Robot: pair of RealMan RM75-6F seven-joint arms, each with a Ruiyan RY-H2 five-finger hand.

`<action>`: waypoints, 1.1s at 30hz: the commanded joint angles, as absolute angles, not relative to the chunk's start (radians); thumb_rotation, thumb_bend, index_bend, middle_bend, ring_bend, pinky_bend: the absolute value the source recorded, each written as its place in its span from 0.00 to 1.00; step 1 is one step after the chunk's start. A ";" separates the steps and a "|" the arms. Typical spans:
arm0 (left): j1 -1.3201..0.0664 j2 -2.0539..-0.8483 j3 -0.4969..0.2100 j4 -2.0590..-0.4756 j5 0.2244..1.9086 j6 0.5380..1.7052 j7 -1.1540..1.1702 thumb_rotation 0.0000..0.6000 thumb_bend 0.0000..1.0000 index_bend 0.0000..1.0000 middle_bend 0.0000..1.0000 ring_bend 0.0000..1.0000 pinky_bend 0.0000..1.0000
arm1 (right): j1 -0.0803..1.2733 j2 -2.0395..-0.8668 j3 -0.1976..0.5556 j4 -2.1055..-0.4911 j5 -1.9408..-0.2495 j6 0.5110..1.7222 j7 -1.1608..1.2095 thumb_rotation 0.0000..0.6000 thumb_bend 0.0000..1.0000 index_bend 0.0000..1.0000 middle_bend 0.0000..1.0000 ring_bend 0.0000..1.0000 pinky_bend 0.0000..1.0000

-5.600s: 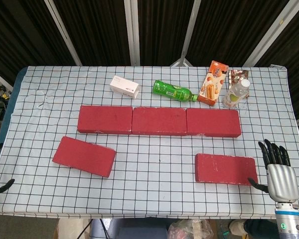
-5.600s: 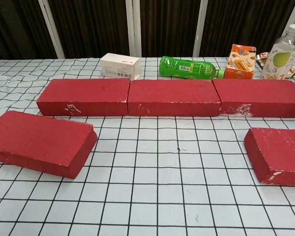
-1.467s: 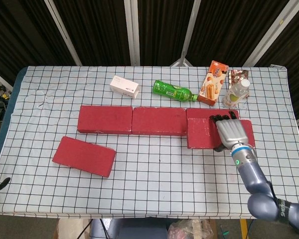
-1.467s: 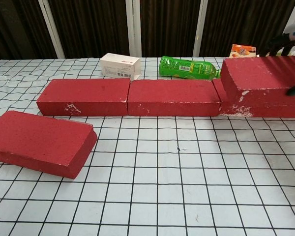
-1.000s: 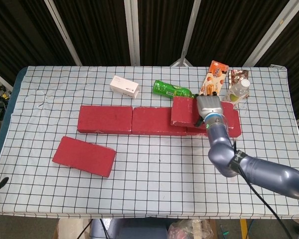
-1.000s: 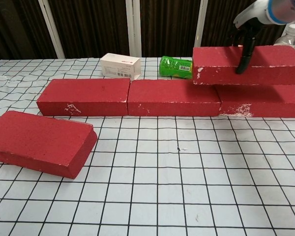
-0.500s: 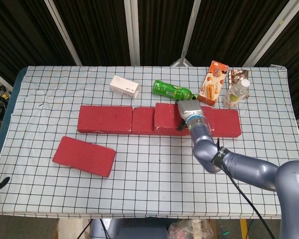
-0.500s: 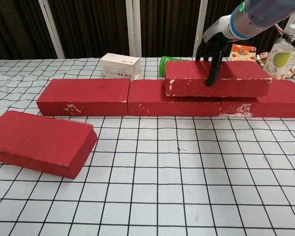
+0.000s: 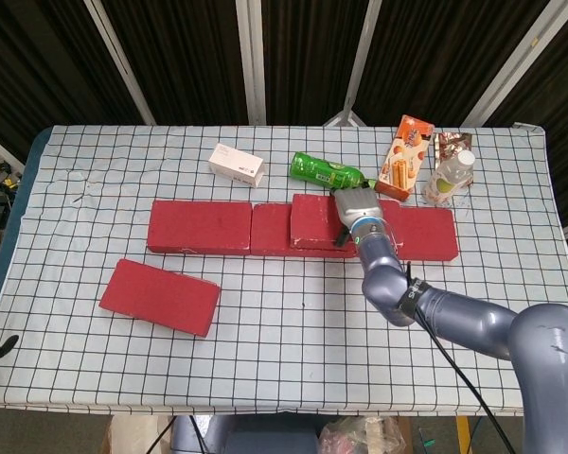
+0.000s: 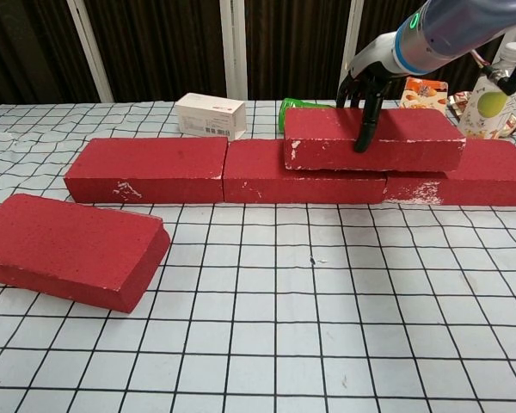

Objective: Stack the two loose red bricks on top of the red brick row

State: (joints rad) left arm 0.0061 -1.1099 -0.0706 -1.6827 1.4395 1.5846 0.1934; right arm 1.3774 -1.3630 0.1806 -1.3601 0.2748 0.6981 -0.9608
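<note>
While straddling the row's (image 10: 224,172) seam for a bonded stack, brick (image 10: 374,138) clamped under right hand (image 10: 361,82), fingers over both long edges; second brick (image 10: 69,249) far left, untouched; left hand idle.

Glossy grey-blue right arm (image 9: 473,322), green-ringed wrist, black-fingered hand (image 10: 364,86)
</note>
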 commanded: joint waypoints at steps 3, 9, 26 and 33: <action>0.007 -1.112 -0.070 -1.684 1.440 1.588 0.200 1.00 0.00 0.03 0.00 0.00 0.09 | 1.374 -1.349 0.174 -1.363 0.256 0.685 -0.941 1.00 0.15 0.20 0.22 0.21 0.00; 0.013 -1.115 -0.070 -1.687 1.444 1.602 0.205 1.00 0.00 0.03 0.00 0.00 0.09 | 1.361 -1.327 0.160 -1.373 0.229 0.652 -0.905 1.00 0.15 0.20 0.22 0.21 0.00; 0.015 -1.126 -0.070 -1.689 1.441 1.607 0.231 1.00 0.00 0.03 0.00 0.00 0.09 | 1.351 -1.320 0.113 -1.360 0.134 0.604 -0.787 1.00 0.15 0.19 0.22 0.20 0.00; 0.014 -1.129 -0.070 -1.690 1.439 1.607 0.240 1.00 0.00 0.03 0.00 0.00 0.09 | 1.352 -1.322 0.085 -1.344 0.111 0.584 -0.752 1.00 0.15 0.20 0.22 0.20 0.00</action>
State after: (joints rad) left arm 0.0145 -1.1291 -0.0702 -1.6895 1.4392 1.6066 0.2397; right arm 1.3519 -1.3219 0.0871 -1.3464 0.1123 0.5866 -0.7541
